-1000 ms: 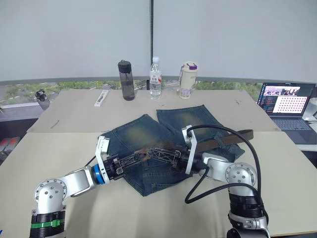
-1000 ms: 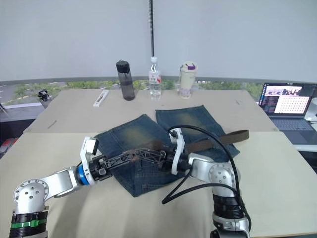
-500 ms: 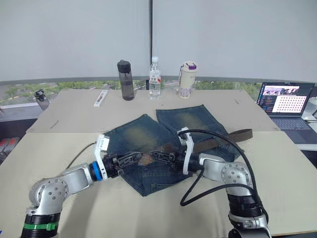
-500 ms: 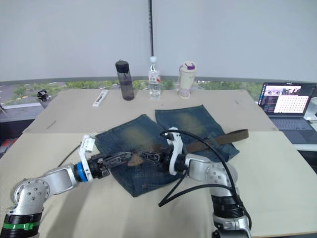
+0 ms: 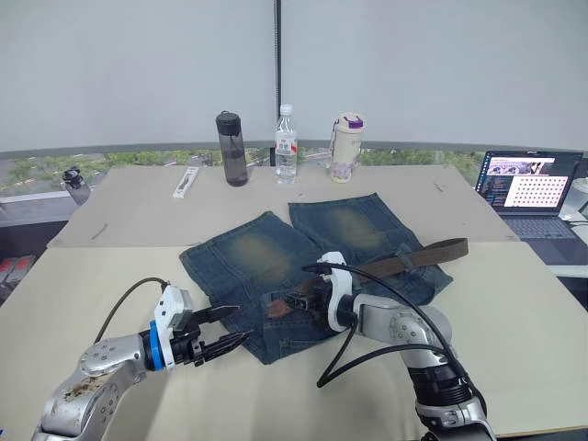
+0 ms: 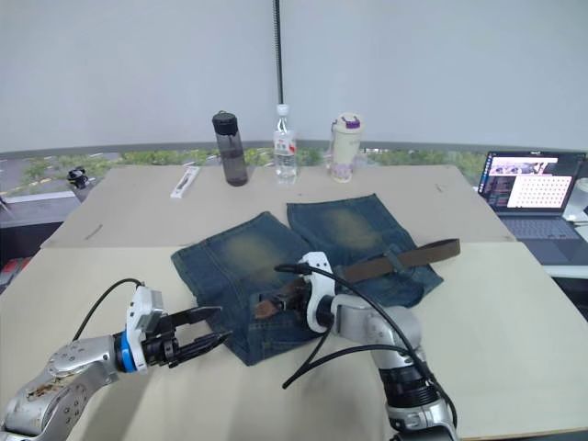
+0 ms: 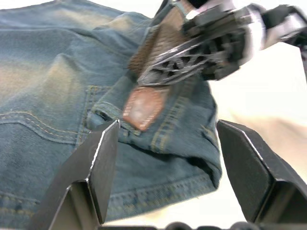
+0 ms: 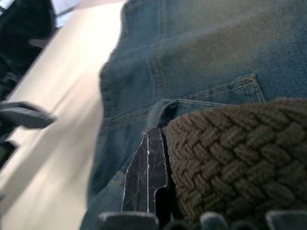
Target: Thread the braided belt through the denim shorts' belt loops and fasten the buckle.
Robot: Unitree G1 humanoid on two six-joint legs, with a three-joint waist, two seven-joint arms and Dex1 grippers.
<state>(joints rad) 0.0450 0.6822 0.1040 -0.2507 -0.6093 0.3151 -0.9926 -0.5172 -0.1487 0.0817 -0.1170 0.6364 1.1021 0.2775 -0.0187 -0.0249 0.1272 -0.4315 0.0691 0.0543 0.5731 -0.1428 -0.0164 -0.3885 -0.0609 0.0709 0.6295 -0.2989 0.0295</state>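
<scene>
The denim shorts lie flat at the middle of the table, legs pointing away from me. The braided belt crosses them from the right, and its brown leather tip rests on the waistband near a belt loop. My right gripper is shut on the belt just behind that tip. To the left of the shorts, my left gripper hovers open near the waistband corner with nothing between its fingers. The buckle is hidden.
A dark bottle, a clear water bottle and a cream tumbler stand at the table's far edge. A white flat object lies at the far left. A laptop sits off to the right. The right arm's black cable loops over the table.
My left gripper has let go of the belt tip, opened and drawn back to the left of the shorts. My right gripper has come down and shut on the belt.
</scene>
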